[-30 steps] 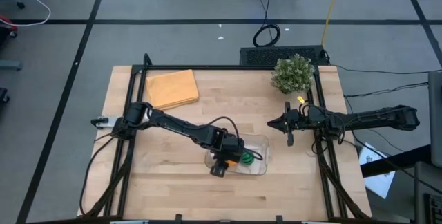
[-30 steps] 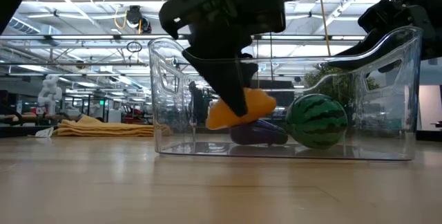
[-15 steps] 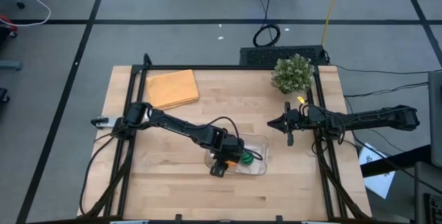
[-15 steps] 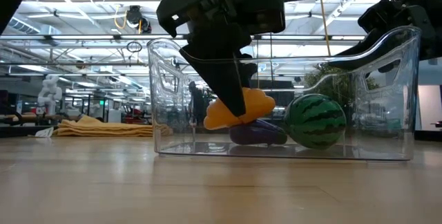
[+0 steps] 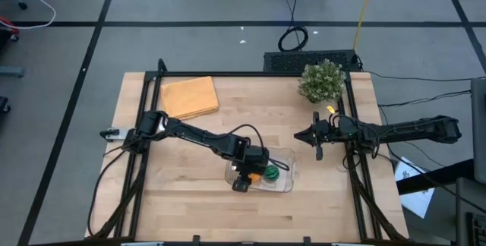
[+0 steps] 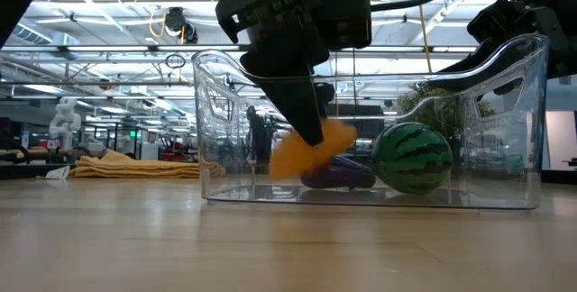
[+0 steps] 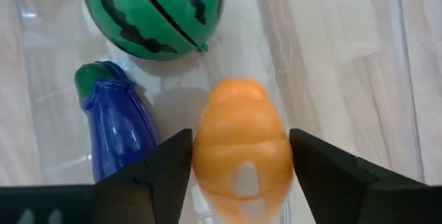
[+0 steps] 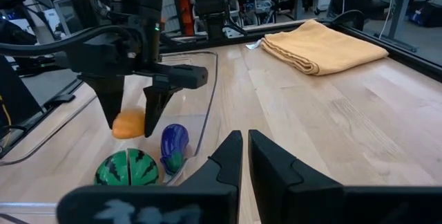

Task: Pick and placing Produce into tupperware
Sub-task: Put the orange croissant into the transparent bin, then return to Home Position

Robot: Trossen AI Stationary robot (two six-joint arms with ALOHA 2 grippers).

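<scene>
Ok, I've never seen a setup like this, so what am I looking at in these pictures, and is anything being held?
It's a robot with two dark arms at a wooden table. One camera looks straight down, one sits at table height, and one rides on each wrist. On the table are a clear tupperware, a folded orange cloth and a bushy plant. In the tupperware lie a toy watermelon and a purple piece. The left gripper reaches down into it with an orange piece at its tip; whether that is gripped or let go, I cannot tell. The right gripper waits shut and empty near the plant.
</scene>
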